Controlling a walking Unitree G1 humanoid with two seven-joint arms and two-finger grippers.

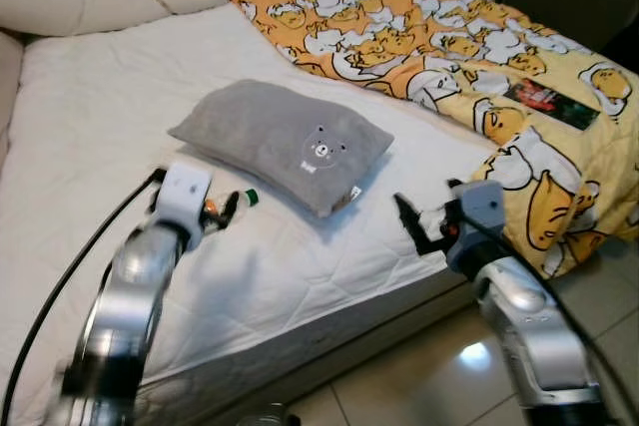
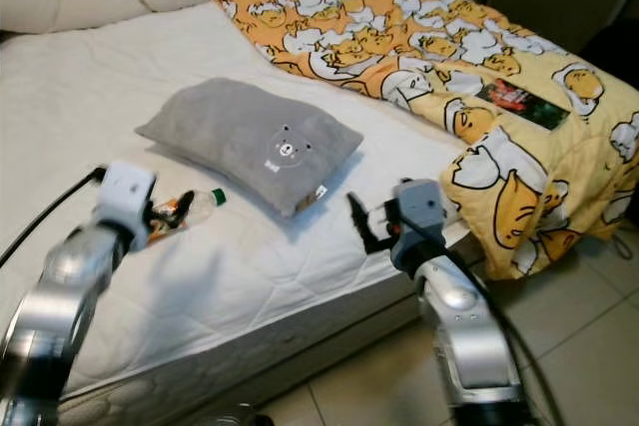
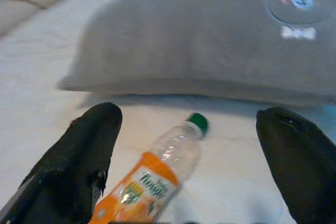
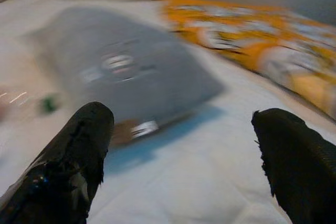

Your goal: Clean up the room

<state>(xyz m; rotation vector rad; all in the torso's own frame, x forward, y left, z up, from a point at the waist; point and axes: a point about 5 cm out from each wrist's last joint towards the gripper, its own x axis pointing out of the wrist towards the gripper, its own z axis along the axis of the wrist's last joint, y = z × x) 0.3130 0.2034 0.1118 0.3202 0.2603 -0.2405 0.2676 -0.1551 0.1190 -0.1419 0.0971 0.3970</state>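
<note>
On the white mattress (image 1: 90,127), just near-left of the grey bear pillow (image 1: 285,142), lies a small juice bottle (image 3: 157,179) with a green cap and orange label. It rests on its side between the spread fingers of the left gripper (image 3: 189,161), which grips nothing. The right gripper (image 1: 411,226), also splayed and empty, hovers near the pillow's right corner. Judging by this, the bottle pickup is in hand; next the left gripper must drop and close around the bottle's body.
</note>
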